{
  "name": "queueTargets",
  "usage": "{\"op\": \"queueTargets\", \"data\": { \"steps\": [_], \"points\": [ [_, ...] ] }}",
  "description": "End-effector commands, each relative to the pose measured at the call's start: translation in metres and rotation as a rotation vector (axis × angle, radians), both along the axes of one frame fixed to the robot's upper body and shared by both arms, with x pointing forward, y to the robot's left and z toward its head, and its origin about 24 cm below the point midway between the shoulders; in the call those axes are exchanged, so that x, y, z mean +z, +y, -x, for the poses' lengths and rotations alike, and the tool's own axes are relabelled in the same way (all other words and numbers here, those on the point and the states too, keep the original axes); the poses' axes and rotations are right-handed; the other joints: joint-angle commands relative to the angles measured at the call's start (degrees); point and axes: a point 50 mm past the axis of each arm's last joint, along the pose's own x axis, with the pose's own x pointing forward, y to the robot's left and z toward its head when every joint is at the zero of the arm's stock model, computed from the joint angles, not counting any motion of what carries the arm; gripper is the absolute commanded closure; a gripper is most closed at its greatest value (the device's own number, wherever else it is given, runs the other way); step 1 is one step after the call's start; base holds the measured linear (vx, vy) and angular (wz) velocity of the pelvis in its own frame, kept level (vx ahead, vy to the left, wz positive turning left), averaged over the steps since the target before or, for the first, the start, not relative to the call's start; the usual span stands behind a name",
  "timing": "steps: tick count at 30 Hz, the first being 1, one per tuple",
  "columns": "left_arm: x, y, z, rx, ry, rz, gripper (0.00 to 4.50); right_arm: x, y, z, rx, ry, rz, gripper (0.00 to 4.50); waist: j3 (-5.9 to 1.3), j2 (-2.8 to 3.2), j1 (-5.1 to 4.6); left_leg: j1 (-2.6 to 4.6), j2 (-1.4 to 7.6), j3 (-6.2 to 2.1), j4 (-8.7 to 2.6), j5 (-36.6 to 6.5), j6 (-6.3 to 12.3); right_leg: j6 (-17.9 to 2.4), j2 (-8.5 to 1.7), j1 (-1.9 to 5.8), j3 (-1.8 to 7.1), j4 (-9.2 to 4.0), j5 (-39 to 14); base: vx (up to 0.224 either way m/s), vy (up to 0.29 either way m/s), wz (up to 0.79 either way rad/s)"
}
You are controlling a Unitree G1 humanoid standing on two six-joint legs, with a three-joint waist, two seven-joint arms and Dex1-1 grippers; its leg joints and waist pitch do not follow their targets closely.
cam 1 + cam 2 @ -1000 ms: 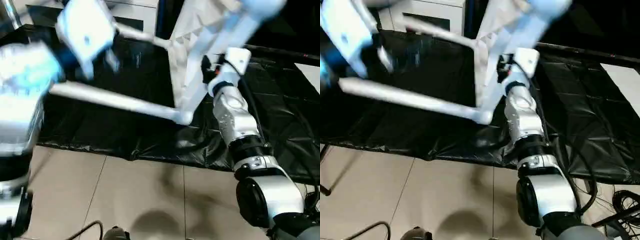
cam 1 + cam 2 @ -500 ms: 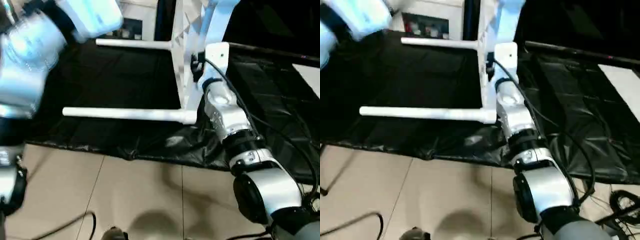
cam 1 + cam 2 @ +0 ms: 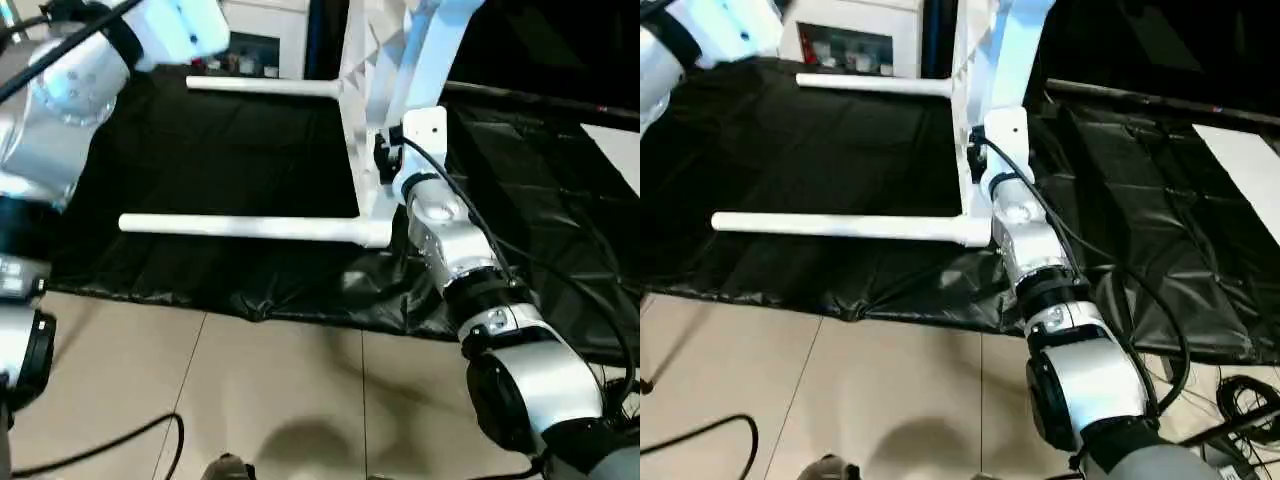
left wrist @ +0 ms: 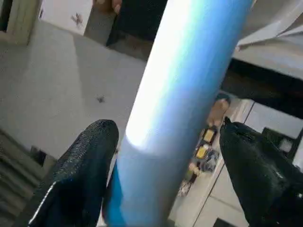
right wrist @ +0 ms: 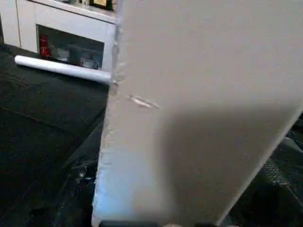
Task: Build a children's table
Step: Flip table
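Observation:
The children's table's white tabletop point(image 3: 385, 60) stands on its edge on a black sheet. Two white legs jut level from it toward my left, the near leg point(image 3: 240, 226) low and the far leg point(image 3: 265, 87) behind it. My right gripper point(image 3: 383, 160) is pressed against the tabletop's edge between the two legs' sockets, and the right wrist view has the tabletop's flat face point(image 5: 203, 94) close up. My left gripper point(image 4: 168, 130) is open around another white leg point(image 4: 189, 71), with a gap on one side. My left arm point(image 3: 70, 90) reaches up at the top left.
A black sheet point(image 3: 250, 150) covers the work table under the children's table, with beige tiles point(image 3: 280, 400) in front of it. A white cabinet with glass doors point(image 3: 850, 45) stands behind. Cables point(image 3: 1240, 400) lie at the right, a black cord point(image 3: 100, 455) at the front left.
The tabletop has swung from tilted to upright and its two legs from slanted to level. My left arm has moved at about the same height. My right gripper stays at the tabletop's edge.

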Motion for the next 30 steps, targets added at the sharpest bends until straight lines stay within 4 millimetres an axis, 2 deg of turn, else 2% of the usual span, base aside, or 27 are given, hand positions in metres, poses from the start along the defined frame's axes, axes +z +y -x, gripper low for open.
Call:
{"op": "queueTargets", "data": {
  "steps": [1, 2, 5, 7, 8, 11, 14, 17, 18, 20, 22, 24, 25, 28, 29, 30],
  "points": [
    [0.006, -0.001, -0.002, 0.000, -0.016, 0.012, 0.68, -0.002, -0.006, -0.001, -0.008, 0.008, -0.004, 1.45, -4.65, 1.81, -0.08, 2.34, 2.03, -0.88, -4.39, -10.0, -6.05, -10.2, -4.04, 2.11, 2.09, -3.36, 2.7, 0.000, 0.000, 0.00],
    [0.007, 0.000, -0.002, -0.010, -0.019, 0.036, 0.96, -0.001, -0.006, -0.001, -0.003, 0.006, -0.008, 1.63, -4.60, 1.81, -0.06, 2.37, 2.04, -0.87, -4.43, -10.3, -6.06, -10.3, -4.06, 2.07, 2.09, -3.41, 2.5, 0.000, 0.000, 0.00],
    [0.007, -0.002, -0.003, -0.031, -0.019, 0.056, 1.07, -0.001, -0.006, -0.001, -0.002, 0.003, -0.012, 1.87, -4.61, 2.01, 0.04, 2.40, 2.10, -0.96, -4.47, -10.6, -6.22, -10.6, -4.18, 2.09, 2.07, -3.39, 2.4, 0.000, 0.000, 0.00],
    [0.007, -0.004, -0.003, -0.047, -0.024, 0.061, 1.18, -0.001, -0.006, -0.001, -0.001, 0.002, -0.012, 2.01, -4.55, 1.88, 0.10, 2.43, 2.09, -0.91, -4.48, -11.0, -6.22, -10.7, -4.15, 2.05, 2.09, -3.48, 2.4, 0.000, 0.000, 0.00],
    [0.007, -0.006, -0.003, -0.062, -0.016, 0.061, 1.45, -0.001, -0.005, -0.001, -0.001, 0.001, -0.012, 2.16, -4.57, 1.86, 0.11, 2.38, 2.13, -0.95, -4.52, -11.0, -6.25, -10.7, -4.22, 2.15, 2.06, -3.43, 2.3, 0.000, 0.000, 0.00],
    [-0.001, -0.017, -0.004, -0.128, 0.024, 0.051, 1.52, -0.001, -0.005, -0.001, 0.003, -0.002, -0.010, 2.43, -4.64, 1.85, 0.24, 2.34, 2.10, -0.91, -4.45, -10.3, -6.03, -11.0, -4.23, 2.21, 2.06, -3.36, 3.4, 0.000, 0.000, 0.00],
    [-0.005, -0.020, -0.005, -0.147, 0.053, 0.061, 1.82, 0.000, -0.006, -0.001, 0.005, -0.005, -0.009, 2.50, -4.67, 1.90, 0.21, 2.36, 2.09, -0.85, -4.40, -10.0, -5.90, -11.1, -4.22, 2.22, 2.04, -3.28, 4.0, 0.000, 0.000, 0.00],
    [-0.006, -0.022, -0.006, -0.164, 0.065, 0.076, 1.94, 0.005, -0.010, -0.003, 0.003, -0.023, 0.007, 2.53, -4.54, 1.94, 0.22, 2.47, 2.14, -0.90, -4.52, -11.1, -5.99, -10.9, -4.22, 2.13, 2.03, -3.48, 2.4, 0.000, 0.000, 0.00],
    [-0.006, -0.024, -0.007, -0.173, 0.070, 0.090, 2.00, 0.009, -0.014, -0.004, 0.000, -0.037, 0.021, 2.54, -4.58, 2.25, 0.27, 2.53, 2.18, -0.93, -4.52, -11.6, -6.30, -10.8, -4.27, 2.07, 2.02, -3.47, 1.9, 0.000, 0.000, 0.00],
    [-0.005, -0.024, -0.006, -0.180, 0.066, 0.104, 2.10, 0.013, -0.020, -0.006, -0.009, -0.052, 0.031, 2.55, -4.56, 1.90, 0.40, 2.50, 2.14, -0.86, -4.49, -11.8, -6.24, -10.9, -4.25, 2.16, 2.05, -3.53, 1.7, 0.000, 0.000, 0.00],
    [-0.002, -0.026, -0.005, -0.214, 0.070, 0.163, 2.12, 0.024, -0.032, -0.009, -0.030, -0.081, 0.029, 2.55, -4.56, 1.91, 0.51, 2.43, 2.11, -0.83, -4.43, -11.3, -5.90, -10.9, -4.29, 2.23, 2.08, -3.54, 1.6, 0.000, 0.000, 0.00],
    [0.002, -0.027, -0.004, -0.268, 0.073, 0.282, 2.17, 0.045, -0.048, -0.013, -0.043, -0.133, 0.045, 2.55, -4.58, 1.98, 0.65, 2.33, 1.99, -0.70, -4.27, -10.4, -5.64, -11.9, -4.33, 2.39, 2.07, -3.44, 2.3, 0.000, 0.000, 0.00],
    [0.004, -0.025, -0.004, -0.305, 0.074, 0.381, 2.18, 0.062, -0.058, -0.015, -0.049, -0.175, 0.052, 2.55, -4.72, 1.70, 0.92, 2.28, 1.88, -0.48, -3.99, -9.5, -4.97, -12.4, -4.16, 2.52, 2.07, -3.33, 3.2, 0.000, 0.000, 0.00],
    [0.010, -0.015, -0.002, -0.325, 0.032, 0.531, 2.18, 0.101, -0.074, -0.017, -0.057, -0.278, 0.072, 2.55, -4.87, 1.90, 1.29, 1.48, 1.61, -0.18, -3.43, -3.9, -1.52, -13.3, -4.09, 2.95, 2.10, -2.82, 7.8, 0.000, 0.000, 0.00],
    [0.010, -0.015, -0.002, -0.325, 0.032, 0.531, 2.18, 0.101, -0.074, -0.017, -0.057, -0.278, 0.072, 2.55, -5.11, 1.92, 1.41, 1.41, 1.45, -0.05, -3.14, -2.0, -0.47, -13.6, -3.89, 2.96, 2.01, -2.56, 10.3, 0.000, 0.000, 0.00],
    [0.010, -0.011, -0.002, -0.334, 0.015, 0.608, 2.18, 0.117, -0.080, -0.016, -0.055, -0.318, 0.075, 2.56, -5.29, 1.93, 1.41, 1.32, 1.41, -0.01, -2.96, -0.7, 0.32, -13.7, -3.78, 2.98, 2.01, -2.33, 12.2, 0.000, 0.000, 0.00]
  ]
}}
